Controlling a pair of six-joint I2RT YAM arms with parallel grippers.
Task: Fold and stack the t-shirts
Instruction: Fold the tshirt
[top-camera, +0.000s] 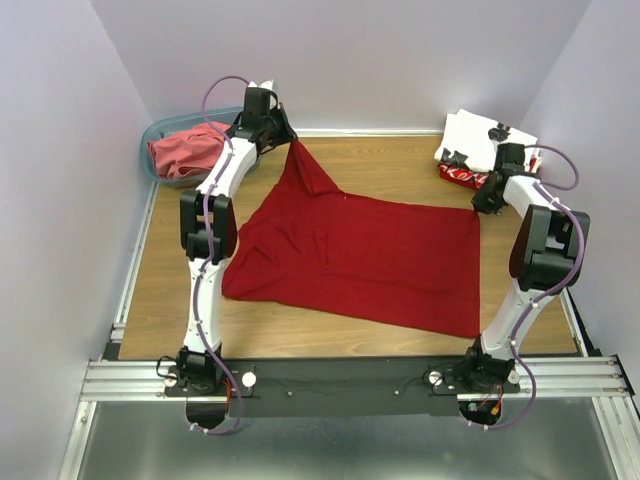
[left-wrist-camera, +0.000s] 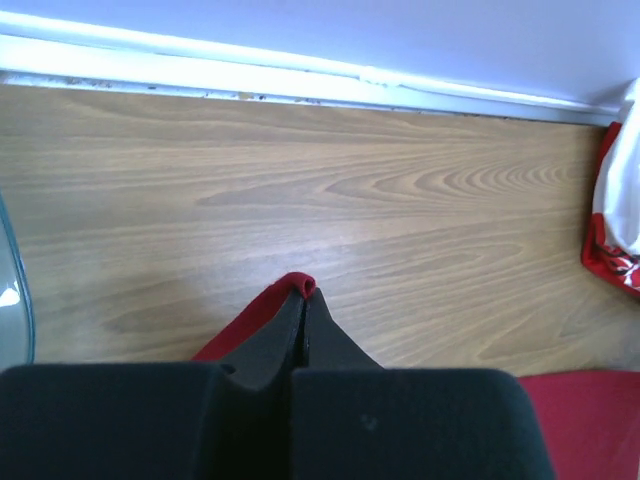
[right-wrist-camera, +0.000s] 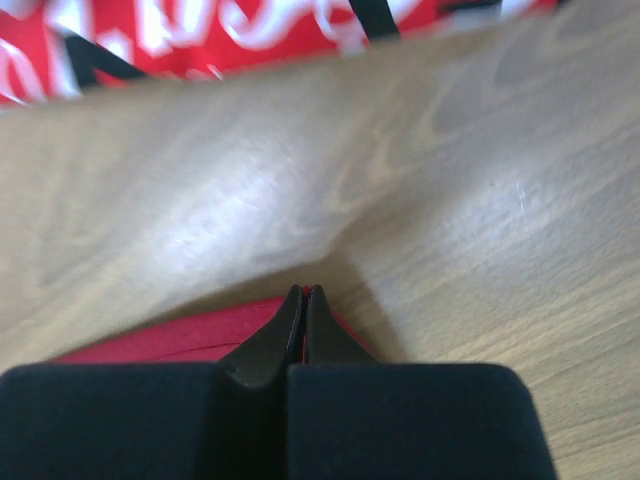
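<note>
Nearest: left gripper (left-wrist-camera: 305, 292) is pressed together, pinching a fold of the plain deep red cloth t-shirt (top-camera: 370, 255) at its tips. That corner is lifted off the table at far left, and the cloth rises to it in a peak. right gripper (right-wrist-camera: 303, 292) is also clamped, on the same shirt's far-right corner, low against the wood. The rest of the shirt lies spread flat mid-table between the arms.

Surface is a wooden tabletop (top-camera: 400, 160), with an aluminium rail (top-camera: 350, 375) along the near edge and pale lilac walls (top-camera: 400, 60) on three sides.

Count:
- Four shirts: the red one, a paler coral-red shirt (top-camera: 185, 150) bunched in the translucent teal plastic tub (top-camera: 146, 140) at far left, and a white shirt with black prints (top-camera: 485, 135) on top of a red shirt with white lettering (top-camera: 462, 176) at far right.
- One tub.
- Two arms.
</note>
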